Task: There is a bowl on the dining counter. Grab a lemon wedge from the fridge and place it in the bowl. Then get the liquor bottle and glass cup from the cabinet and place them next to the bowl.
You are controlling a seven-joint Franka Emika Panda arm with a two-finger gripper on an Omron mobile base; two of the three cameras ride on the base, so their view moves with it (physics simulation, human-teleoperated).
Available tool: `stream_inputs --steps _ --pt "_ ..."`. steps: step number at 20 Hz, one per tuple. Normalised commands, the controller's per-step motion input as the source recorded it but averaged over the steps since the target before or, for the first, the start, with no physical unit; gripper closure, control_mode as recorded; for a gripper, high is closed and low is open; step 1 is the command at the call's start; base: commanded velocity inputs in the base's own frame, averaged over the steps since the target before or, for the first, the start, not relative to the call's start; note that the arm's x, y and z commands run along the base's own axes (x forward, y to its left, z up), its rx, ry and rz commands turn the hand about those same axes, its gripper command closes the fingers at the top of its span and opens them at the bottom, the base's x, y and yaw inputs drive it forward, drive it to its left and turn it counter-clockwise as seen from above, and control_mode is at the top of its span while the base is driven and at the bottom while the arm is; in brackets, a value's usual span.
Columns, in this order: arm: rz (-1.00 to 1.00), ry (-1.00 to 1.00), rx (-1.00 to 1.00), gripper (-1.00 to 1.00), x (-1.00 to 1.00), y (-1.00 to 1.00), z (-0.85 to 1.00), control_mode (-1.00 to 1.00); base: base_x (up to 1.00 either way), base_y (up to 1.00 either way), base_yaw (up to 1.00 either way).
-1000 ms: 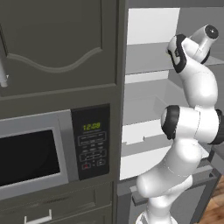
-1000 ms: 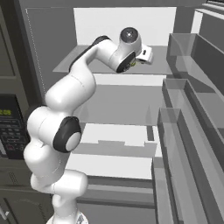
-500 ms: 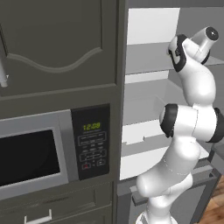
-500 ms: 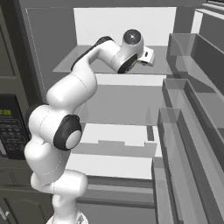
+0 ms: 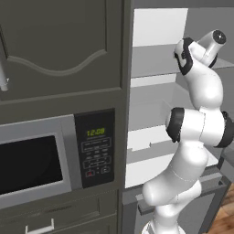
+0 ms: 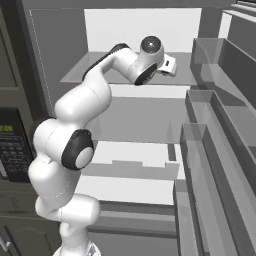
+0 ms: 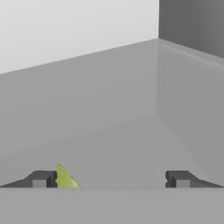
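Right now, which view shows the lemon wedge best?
The hand view: the lemon wedge lies on the fridge shelf beside one fingertip of the open gripper. In both base views the arm reaches onto that shelf, so the wedge can't be made out.

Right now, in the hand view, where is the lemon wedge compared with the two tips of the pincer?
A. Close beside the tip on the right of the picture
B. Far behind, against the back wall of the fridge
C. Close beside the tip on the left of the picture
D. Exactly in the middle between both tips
C: the yellow-green lemon wedge sits right next to the left-hand tip of the open pincer, leaving the wide gap toward the right-hand tip bare.
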Motion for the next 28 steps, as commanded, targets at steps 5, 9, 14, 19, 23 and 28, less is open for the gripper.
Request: stream_inputs --steps 5,9,14,19,23,28 --pt "0.0 0.0 0.0 -1.0 0.18 0.0 -0.17 -1.0 0.0 0.0 0.0" --pt "0.0 0.0 0.0 -1.0 0.03 0.12 -0.29 -1.0 0.0 0.0 0.0" --pt "0.0 0.0 0.0 -1.0 0.12 0.19 -0.4 -1.0 0.0 0.0 0.0" --pt "0.0 0.01 0.0 -1.0 0.06 0.27 -0.47 -1.0 0.0 0.0 0.0" --pt "0.01 0.05 0.0 -1.0 0.16 0.39 -0.64 -1.0 0.0 0.0 0.0" --pt "0.03 0.08 0.0 -1.0 0.16 0.5 -0.76 -1.0 0.0 0.0 0.0"
